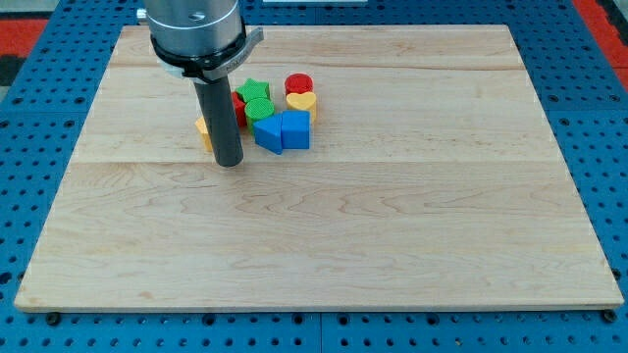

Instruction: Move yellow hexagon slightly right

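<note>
The yellow hexagon (204,128) lies at the upper left of the wooden board, mostly hidden behind my rod; only its left edge shows. My tip (229,162) rests on the board just below and to the right of it. Right of the rod sits a tight cluster: a red block (238,106) partly hidden, a green star (254,91), a green round block (259,108), two blue blocks (268,134) (295,129), a red cylinder (299,84) and a yellow heart-like block (302,101).
The wooden board (324,226) lies on a blue perforated table (39,147). The arm's grey mount (196,29) hangs over the board's upper left.
</note>
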